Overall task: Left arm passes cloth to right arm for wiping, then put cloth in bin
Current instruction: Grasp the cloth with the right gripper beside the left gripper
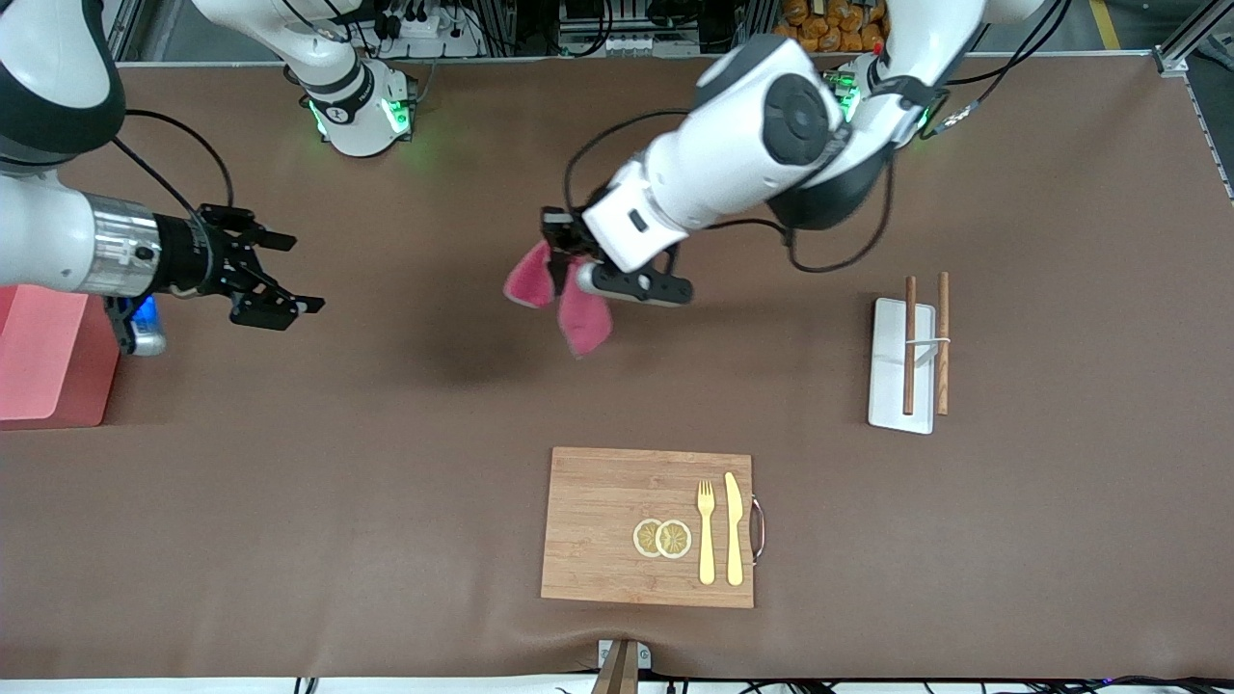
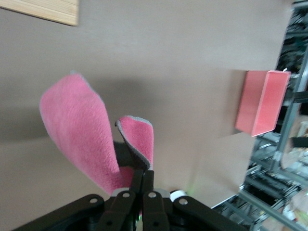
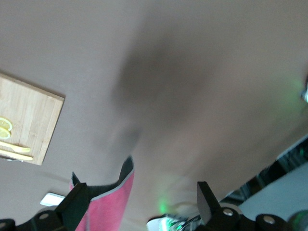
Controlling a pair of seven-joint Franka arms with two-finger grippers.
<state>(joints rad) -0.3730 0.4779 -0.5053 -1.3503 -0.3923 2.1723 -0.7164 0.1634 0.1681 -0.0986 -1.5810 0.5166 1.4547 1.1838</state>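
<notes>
On the brown desk you have only reached the hand-over: the left pincer hangs over the bare middle, clamped on the raspberry-red cloth, which dangles in two flaps clear of the surface. Your right pincer is moving with fingers apart, over the desk beside the salmon-pink bin at the right arm's end. The pass, the wiping and the drop into the bin are all not yet done.
</notes>
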